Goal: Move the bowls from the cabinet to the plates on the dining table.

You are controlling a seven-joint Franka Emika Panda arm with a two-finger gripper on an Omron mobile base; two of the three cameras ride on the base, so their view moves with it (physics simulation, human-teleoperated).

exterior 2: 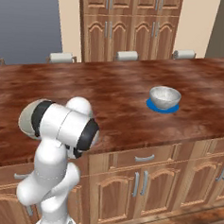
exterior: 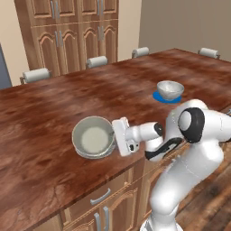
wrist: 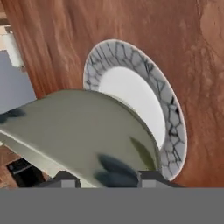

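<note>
My gripper (exterior: 113,136) reaches out level over the dining table (exterior: 45,113) and is shut on the rim of the grey-green bowl (exterior: 93,137). In the hand view the bowl's (wrist: 78,131) dark-marked outside lies between my fingertips (wrist: 65,178). Just beyond it, the white-grey plate (wrist: 127,92) with a crackled rim lies flat on the wood. The bowl looks tilted and slightly above the plate. In the right base view my arm hides most of this bowl (exterior 2: 24,121). Further right, the speckled pale bowl (exterior: 170,89) (exterior 2: 164,96) stands on the blue plate (exterior: 158,96) (exterior 2: 153,107).
Several chair backs (exterior: 36,74) (exterior: 97,61) line the table's far edge. Tall wooden cupboards (exterior: 72,31) stand against the wall behind. Drawers and panelled doors (exterior 2: 144,159) run below the near edge, right in front of my base.
</note>
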